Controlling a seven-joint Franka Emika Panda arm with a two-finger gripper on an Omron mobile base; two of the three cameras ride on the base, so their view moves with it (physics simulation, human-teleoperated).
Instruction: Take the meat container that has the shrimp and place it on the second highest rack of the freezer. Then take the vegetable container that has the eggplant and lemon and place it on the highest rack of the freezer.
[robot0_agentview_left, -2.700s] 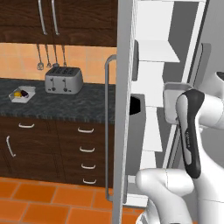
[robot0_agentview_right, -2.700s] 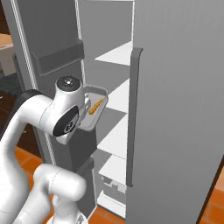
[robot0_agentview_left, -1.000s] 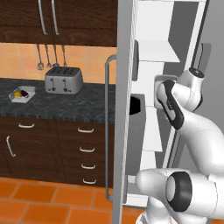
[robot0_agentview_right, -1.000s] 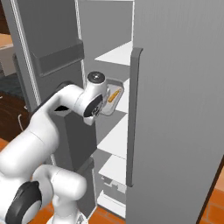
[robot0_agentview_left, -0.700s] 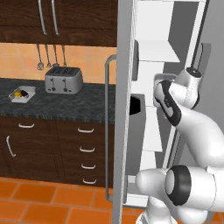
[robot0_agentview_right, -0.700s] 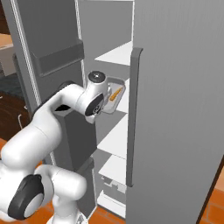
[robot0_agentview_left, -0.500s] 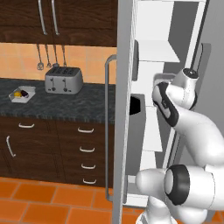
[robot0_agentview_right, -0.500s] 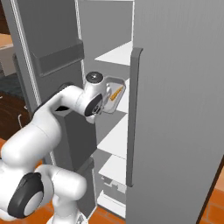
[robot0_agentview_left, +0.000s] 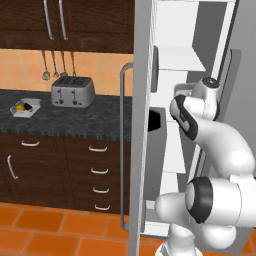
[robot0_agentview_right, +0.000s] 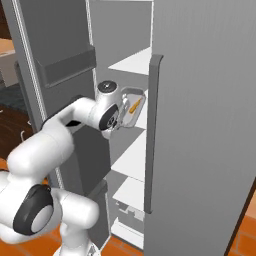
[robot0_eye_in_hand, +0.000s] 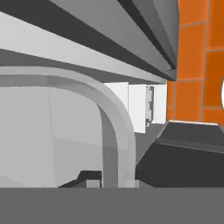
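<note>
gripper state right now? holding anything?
Gripper: shut on the rim of the shrimp container, held up at the second highest freezer rack; the fingers pinch the container's edge in the hand view.

No readable text, label, brand, number or sign stands on anything here. The freezer is plain, the cabinets have a wood grain and the counter is speckled.

Inside the open freezer (robot0_agentview_right: 125, 30), the meat container (robot0_agentview_right: 131, 107) is held tilted in my gripper near the shelves with the shrimp (robot0_agentview_right: 134, 106) in it; the vegetable container (robot0_agentview_left: 23, 108) is resting left of the toaster (robot0_agentview_left: 73, 91).
</note>
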